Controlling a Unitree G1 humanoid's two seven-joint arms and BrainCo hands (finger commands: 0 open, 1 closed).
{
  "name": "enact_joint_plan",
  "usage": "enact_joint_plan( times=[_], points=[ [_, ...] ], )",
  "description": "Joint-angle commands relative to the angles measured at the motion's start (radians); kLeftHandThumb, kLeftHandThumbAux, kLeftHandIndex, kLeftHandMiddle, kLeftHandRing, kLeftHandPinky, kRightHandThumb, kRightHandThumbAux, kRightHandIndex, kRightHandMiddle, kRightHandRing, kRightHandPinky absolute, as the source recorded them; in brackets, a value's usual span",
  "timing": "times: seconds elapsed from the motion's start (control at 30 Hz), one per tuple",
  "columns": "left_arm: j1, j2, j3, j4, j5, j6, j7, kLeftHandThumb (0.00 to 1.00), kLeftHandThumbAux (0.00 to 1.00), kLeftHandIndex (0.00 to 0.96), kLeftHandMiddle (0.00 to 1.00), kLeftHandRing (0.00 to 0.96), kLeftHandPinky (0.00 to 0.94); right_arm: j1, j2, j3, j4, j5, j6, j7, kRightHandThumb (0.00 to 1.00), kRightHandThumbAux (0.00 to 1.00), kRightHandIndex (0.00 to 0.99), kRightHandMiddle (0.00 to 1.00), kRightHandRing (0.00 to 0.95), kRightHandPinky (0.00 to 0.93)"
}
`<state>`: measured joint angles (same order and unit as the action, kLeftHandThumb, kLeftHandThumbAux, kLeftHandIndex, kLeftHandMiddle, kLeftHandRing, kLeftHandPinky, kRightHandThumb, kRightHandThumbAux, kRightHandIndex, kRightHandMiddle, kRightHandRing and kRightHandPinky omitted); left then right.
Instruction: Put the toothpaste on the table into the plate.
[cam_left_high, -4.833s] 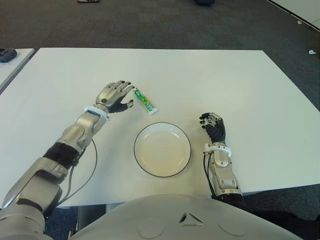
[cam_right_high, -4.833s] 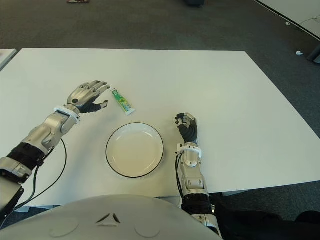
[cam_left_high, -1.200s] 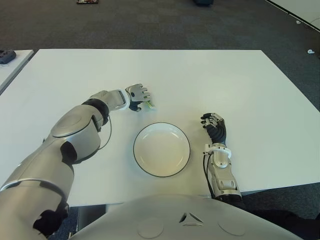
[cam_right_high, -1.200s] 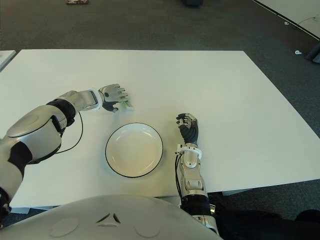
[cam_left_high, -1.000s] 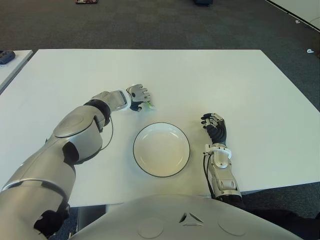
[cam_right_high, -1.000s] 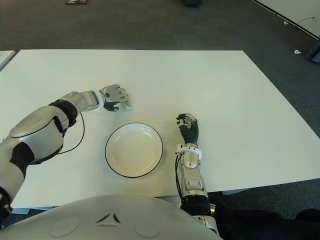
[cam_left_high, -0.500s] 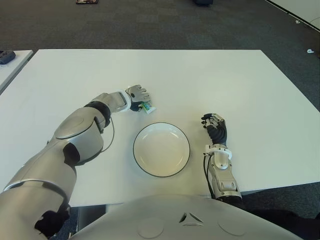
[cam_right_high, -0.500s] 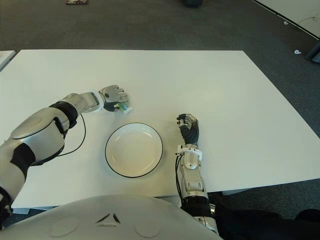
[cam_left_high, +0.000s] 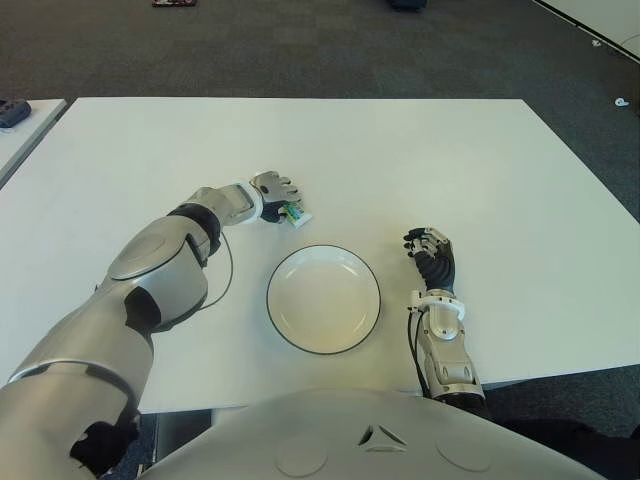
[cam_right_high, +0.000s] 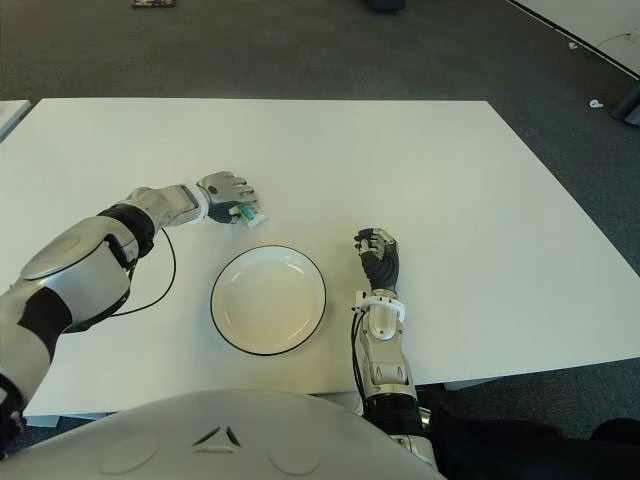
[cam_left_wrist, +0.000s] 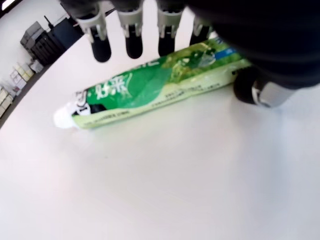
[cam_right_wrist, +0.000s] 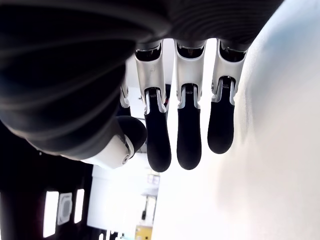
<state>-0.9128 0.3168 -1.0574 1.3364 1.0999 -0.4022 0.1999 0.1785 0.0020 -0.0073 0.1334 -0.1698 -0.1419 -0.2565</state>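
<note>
- The right robot hand (cam_left_high: 430, 255) shows nearest the robot, just right of the plate (cam_left_high: 323, 298); its fingers hang loosely curled and hold nothing.
- The round white plate with a dark rim sits on the white desk (cam_left_high: 480, 170) in front of the robot, with nothing in it.
- Beyond the plate's left edge, the left robot hand (cam_left_high: 274, 194) arches over the toothpaste (cam_left_wrist: 150, 92). Its 4 fingertips (cam_left_wrist: 134, 48) hover above the green tube, the thumb on the other side, not yet closed.
- The tube lies flat on the desk, near the plate but outside it.
- Risk: a flat, slim tube offers little to grip. Closing fingers could push it away sideways, or a shallow pinch could let it drop short of the plate.
</note>
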Motion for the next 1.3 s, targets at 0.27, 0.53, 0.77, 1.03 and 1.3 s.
enact_joint_plan(
  times=[0.27, 0.53, 0.77, 1.03, 1.3],
  points=[
    [0.126, -0.006, 0.035, 0.033, -0.030, 0.025, 0.030, 0.635, 0.439, 0.392, 0.449, 0.454, 0.480, 0.002, 0.002, -0.013, 0.017, 0.000, 0.011, -0.001, 0.711, 0.729, 0.428, 0.514, 0.499, 0.506],
    [0.138, 0.007, 0.113, 0.021, -0.103, -0.012, 0.059, 0.717, 0.678, 0.435, 0.705, 0.724, 0.760, 0.001, 0.002, -0.016, 0.022, 0.004, 0.001, 0.004, 0.711, 0.729, 0.427, 0.520, 0.505, 0.510],
    [0.137, -0.003, 0.147, 0.020, -0.128, 0.005, 0.025, 0.720, 0.700, 0.440, 0.776, 0.793, 0.832, -0.003, 0.001, -0.019, 0.027, 0.008, -0.005, 0.005, 0.711, 0.729, 0.428, 0.517, 0.501, 0.502],
    [0.137, -0.009, 0.176, 0.021, -0.148, 0.022, -0.029, 0.716, 0.705, 0.440, 0.807, 0.826, 0.845, -0.007, -0.001, -0.019, 0.037, 0.006, -0.021, 0.002, 0.711, 0.729, 0.429, 0.521, 0.506, 0.509],
    [0.143, -0.007, 0.200, 0.017, -0.168, 0.028, -0.031, 0.714, 0.707, 0.439, 0.808, 0.832, 0.837, -0.010, -0.002, -0.020, 0.041, 0.006, -0.023, 0.001, 0.711, 0.729, 0.429, 0.524, 0.506, 0.506]
  ],
)
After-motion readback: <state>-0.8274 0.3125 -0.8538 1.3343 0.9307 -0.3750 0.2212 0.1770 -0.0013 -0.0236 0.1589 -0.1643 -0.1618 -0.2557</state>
